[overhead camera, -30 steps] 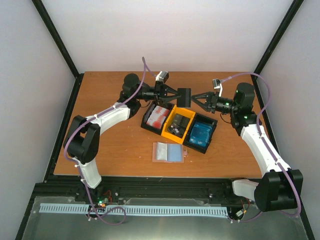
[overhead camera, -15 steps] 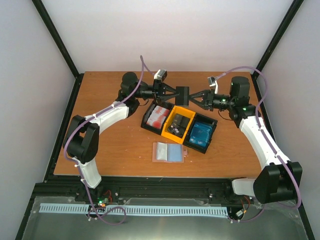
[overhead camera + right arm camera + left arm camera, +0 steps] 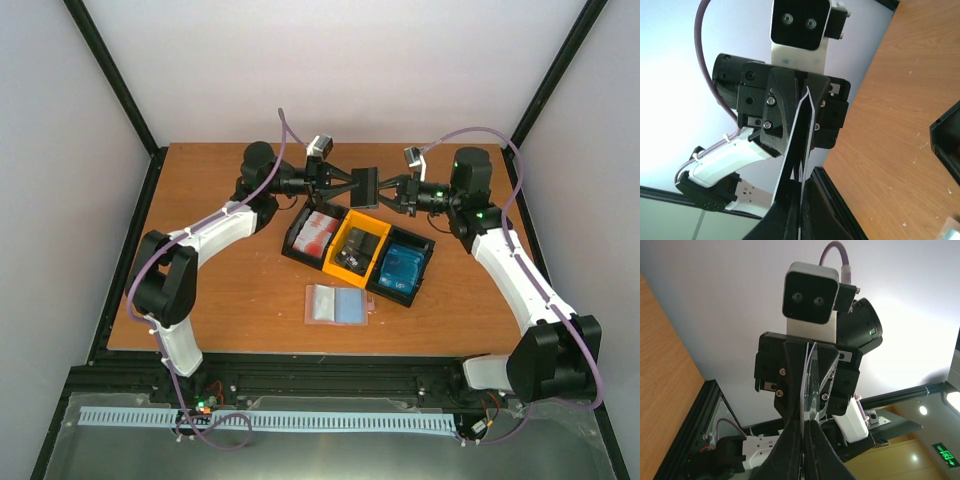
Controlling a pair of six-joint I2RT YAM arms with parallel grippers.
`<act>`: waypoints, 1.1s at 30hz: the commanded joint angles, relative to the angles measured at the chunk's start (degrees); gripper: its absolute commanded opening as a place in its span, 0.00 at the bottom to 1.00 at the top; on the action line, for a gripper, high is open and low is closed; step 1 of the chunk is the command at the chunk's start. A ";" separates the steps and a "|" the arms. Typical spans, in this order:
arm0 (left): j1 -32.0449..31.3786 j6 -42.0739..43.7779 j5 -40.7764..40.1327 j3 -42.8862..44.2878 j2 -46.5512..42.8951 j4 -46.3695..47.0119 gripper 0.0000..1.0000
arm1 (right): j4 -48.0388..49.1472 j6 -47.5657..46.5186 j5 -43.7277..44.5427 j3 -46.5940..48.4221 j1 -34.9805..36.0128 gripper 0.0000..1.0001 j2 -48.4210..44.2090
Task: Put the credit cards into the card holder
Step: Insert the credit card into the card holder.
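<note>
Top external view is showing both arms meeting in the air over the far part of the table (image 3: 210,290), just beyond three bins (image 3: 348,268). The left gripper (image 3: 354,186) and right gripper (image 3: 384,192) are both pinching the dark card (image 3: 366,189) holder from opposite sides, fingers closed on it. The wrist views are showing it edge-on between the tips. Red-and-white cards (image 3: 316,233) are lying in the left bin, dark cards (image 3: 358,250) in the yellow middle one, and blue cards (image 3: 400,266) in the right. A clear sleeve is lying on the table near the bins, well apart from both grippers.
</note>
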 commanded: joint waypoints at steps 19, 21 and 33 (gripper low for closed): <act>3.83 1.72 -2.53 -3.38 -3.64 -2.66 0.04 | 1.57 14.86 4.25 1.49 -6.06 0.03 -1.44; 4.02 1.49 -2.45 -3.67 -3.23 -2.67 0.07 | 1.08 15.28 4.21 1.32 -6.63 0.03 -1.07; 4.25 2.07 -3.06 -5.44 -0.83 -3.69 0.01 | -3.58 12.94 5.55 1.89 -8.20 0.03 -0.09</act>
